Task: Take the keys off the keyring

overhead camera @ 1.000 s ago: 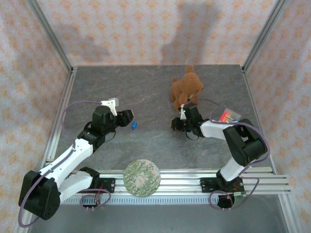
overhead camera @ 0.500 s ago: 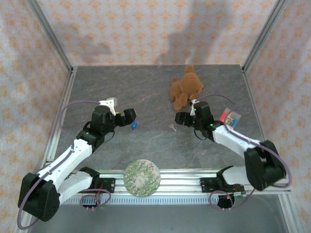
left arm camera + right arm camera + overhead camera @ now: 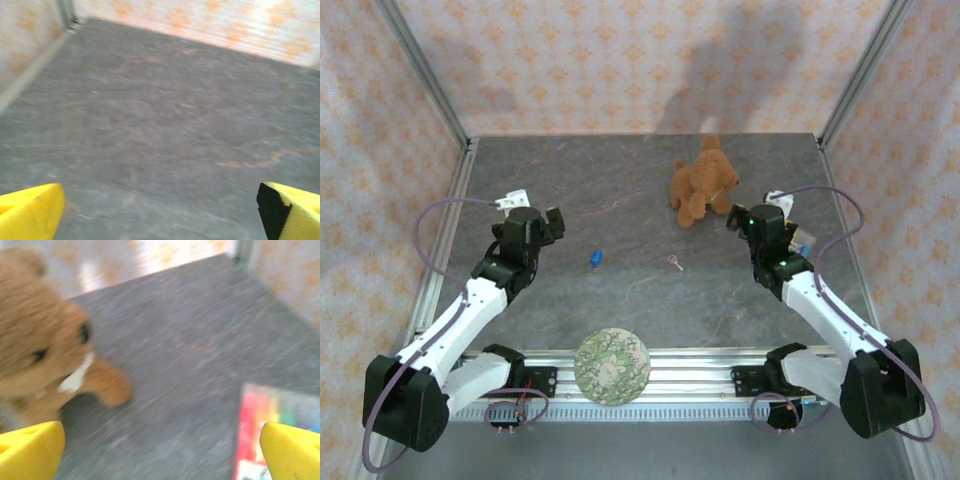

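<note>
1. Near edge: round patterned disc (image 3: 612, 366) btw. arm bases, no part in the task. Low risk unless an arm sweeps it.
2. Mid tabletop (image 3: 620, 310): small key (image 3: 675, 263) lies flat and alone, well apart from blue item (image 3: 595, 258) (too small to ID; poss. ring or tag). Risk: a thin, flat key is hard to pinch, so fingertips may skid it away.
3. Left jaws: wide open, empty; yellow pads (image 3: 30, 210) over bare surface, left of blue item, not touching. Risk: if a key is still on it, a one-arm pull only drags it.
4. Right jaws: wide open, empty; yellow pads (image 3: 32, 445) just beside plush dog (image 3: 703, 180) & colourful card (image 3: 800, 240). Risk: a swing toward the key could snag either.
</note>
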